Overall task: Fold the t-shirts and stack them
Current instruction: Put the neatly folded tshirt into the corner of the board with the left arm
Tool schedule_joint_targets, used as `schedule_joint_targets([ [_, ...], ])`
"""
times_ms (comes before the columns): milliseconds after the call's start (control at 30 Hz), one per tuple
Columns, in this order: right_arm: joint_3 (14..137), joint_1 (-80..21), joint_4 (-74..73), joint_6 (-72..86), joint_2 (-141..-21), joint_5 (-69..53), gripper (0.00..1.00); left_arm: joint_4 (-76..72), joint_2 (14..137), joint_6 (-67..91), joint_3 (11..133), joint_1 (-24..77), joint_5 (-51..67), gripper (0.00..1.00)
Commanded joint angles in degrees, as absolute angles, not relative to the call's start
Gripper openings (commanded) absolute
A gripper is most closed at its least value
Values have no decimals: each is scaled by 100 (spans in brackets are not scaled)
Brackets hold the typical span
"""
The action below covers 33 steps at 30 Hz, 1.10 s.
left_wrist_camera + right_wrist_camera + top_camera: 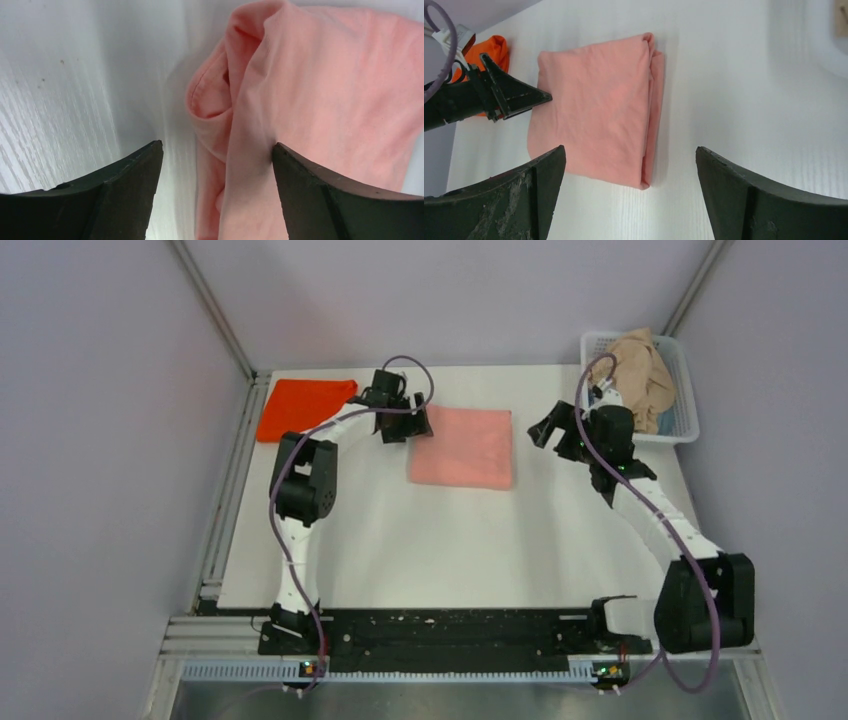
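Left claw [217, 146] and right claw [630, 150] wide open, gripping nothing. On surface [400, 540]: pink tee [462, 447] folded at middle, orange tee [300, 408] folded far left, not yet stacked. Beige tee [640, 375] crumpled in basket [688, 390], yet to fold.

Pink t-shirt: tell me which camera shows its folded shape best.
Right wrist. The pink t-shirt lies nearly whole and close there, layered edges visible along one side. Top external also shows it whole, but small. Left wrist shows only a close-up of one bunched edge.
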<state>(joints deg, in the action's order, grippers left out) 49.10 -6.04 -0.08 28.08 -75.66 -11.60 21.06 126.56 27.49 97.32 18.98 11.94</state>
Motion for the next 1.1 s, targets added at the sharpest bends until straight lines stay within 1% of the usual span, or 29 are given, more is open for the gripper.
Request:
schedule_joint_targets([
  [0, 4591, -602, -291, 2621, -6596, -306, 99, 2352, 13109, 2776, 10124, 1973, 985, 81],
  [67, 4459, -600, -413, 2619, -6312, 46, 99, 2564, 13281, 2975, 10312, 2061, 711, 73],
  [200, 4329, -603, -603, 2574, -5957, 538, 99, 3216, 13671, 3141, 10960, 2379, 134, 54],
  [267, 4314, -606, -687, 2522, -5861, 636, 99, 3625, 13779, 3124, 11179, 2570, -313, 48],
  [367, 4268, -606, -730, 2482, -5759, 682, 99, 3822, 13869, 3223, 11330, 2735, -431, 42],
  [400, 4257, -606, -731, 2474, -5733, 673, 99, 3890, 13889, 3293, 11370, 2757, -419, 38],
  [467, 4216, -601, -721, 2453, -5669, 685, 99, 3937, 13887, 3391, 11367, 2793, -378, 27],
  [500, 4192, -605, -721, 2436, -5643, 693, 99, 3914, 13879, 3403, 11355, 2816, -294, 18],
  [533, 4173, -606, -721, 2426, -5625, 710, 99, 3852, 13876, 3395, 11332, 2839, -186, 5],
  [567, 4159, -606, -725, 2399, -5602, 739, 99, 3793, 13899, 3357, 11324, 2886, -120, 0],
  [667, 4136, -606, -751, 2334, -5535, 804, 99, 4037, 13986, 3203, 11605, 2995, -650, 0],
  [733, 4108, -602, -756, 2293, -5489, 893, 99, 4336, 13939, 3046, 11782, 3030, -1265, 0],
  [833, 4104, -606, -848, 2301, -5402, 1138, 99, 4481, 13583, 2760, 11655, 3025, -2419, 0],
  [900, 4092, -602, -918, 2311, -5332, 1380, 99, 4358, 13284, 2377, 11474, 2998, -3281, 0],
  [967, 4073, -606, -962, 2323, -5266, 1564, 99, 4061, 13037, 1786, 11256, 2930, -3878, 0],
  [1067, 4084, -599, -975, 2317, -5243, 1608, 99, 3138, 12644, 672, 10710, 2749, -4159, 0],
])
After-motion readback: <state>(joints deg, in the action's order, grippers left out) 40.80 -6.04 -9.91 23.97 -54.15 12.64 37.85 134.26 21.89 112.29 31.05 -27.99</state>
